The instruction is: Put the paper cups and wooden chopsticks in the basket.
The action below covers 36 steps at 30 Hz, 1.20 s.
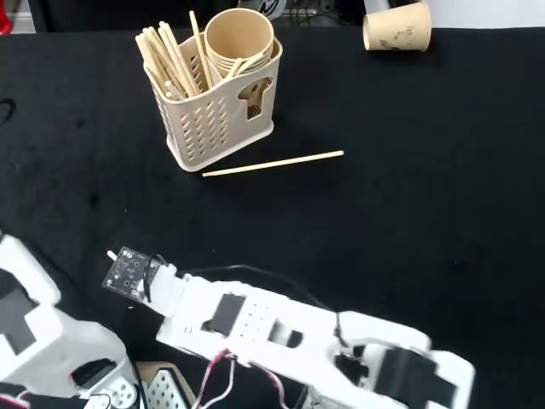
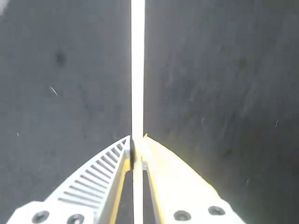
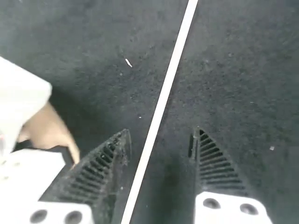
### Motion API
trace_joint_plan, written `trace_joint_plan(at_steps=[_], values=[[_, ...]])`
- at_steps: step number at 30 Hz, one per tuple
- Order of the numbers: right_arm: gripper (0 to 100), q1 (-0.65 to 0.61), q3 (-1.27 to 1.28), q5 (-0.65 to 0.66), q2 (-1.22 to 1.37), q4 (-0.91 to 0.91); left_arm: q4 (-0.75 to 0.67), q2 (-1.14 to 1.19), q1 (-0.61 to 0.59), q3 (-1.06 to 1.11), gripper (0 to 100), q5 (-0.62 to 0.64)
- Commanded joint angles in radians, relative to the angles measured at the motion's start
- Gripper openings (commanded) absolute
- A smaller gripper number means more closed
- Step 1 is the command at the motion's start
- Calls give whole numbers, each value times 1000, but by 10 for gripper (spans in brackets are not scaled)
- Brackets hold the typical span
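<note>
1. Several wooden chopsticks (image 1: 166,51) and a stack of paper cups (image 1: 240,38) are already standing in the basket (image 1: 217,119), which is sitting at the far side of the dark counter (image 1: 426,213).
2. One loose chopstick (image 1: 272,162) is lying flat just beside the basket on its near side. One fallen cup (image 1: 396,27) is lying on its side at the far edge, well apart from the basket.
3. The left tool (image 2: 137,149) is pinching a gripped chopstick (image 2: 137,70). Its jaws are pressing together on the stick, which is pointing straight out over the counter.
4. The right tool (image 3: 161,132) is standing part open above the counter and is holding nothing. A thin stick (image 3: 173,65) is running between its jaws, nearer to one of them (I cannot tell if it is the same one the left tool is holding).
5. I am judging that the step in hand is bringing a chopstick to the basket. The task is looking mostly done, but not finished.
6. The next move is calling for closing the right tool on the stick between its jaws, then lifting the stick, tilting it upright and releasing it on the side of the basket where the other chopsticks are standing, without knocking the basket.
</note>
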Motion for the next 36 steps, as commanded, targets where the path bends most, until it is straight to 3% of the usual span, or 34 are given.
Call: trace_joint_plan(at_steps=[1, 4, 9, 14, 19, 26, 31, 36], values=[[212, 61, -96, -14, 124, -40, -118, -130, 25, -5, 29, 94], [212, 118, -171, -14, 226, -11, -158, -169, 54, -5, 29, 92], [211, 87, -306, -8, 315, 114, -164, -204, 134, -16, 29, 97], [203, 81, -380, -8, 377, 193, -287, -227, 236, -5, 29, 100], [31, 81, -415, -8, 403, 227, -385, -229, 331, -16, 29, 100], [11, 83, -417, -17, 392, 288, -539, -229, 456, -5, 29, 100], [11, 109, -414, -92, 320, 348, -548, -229, 489, -16, 29, 100], [11, 215, -409, -144, 131, 453, -540, -229, 483, -10, 29, 100]])
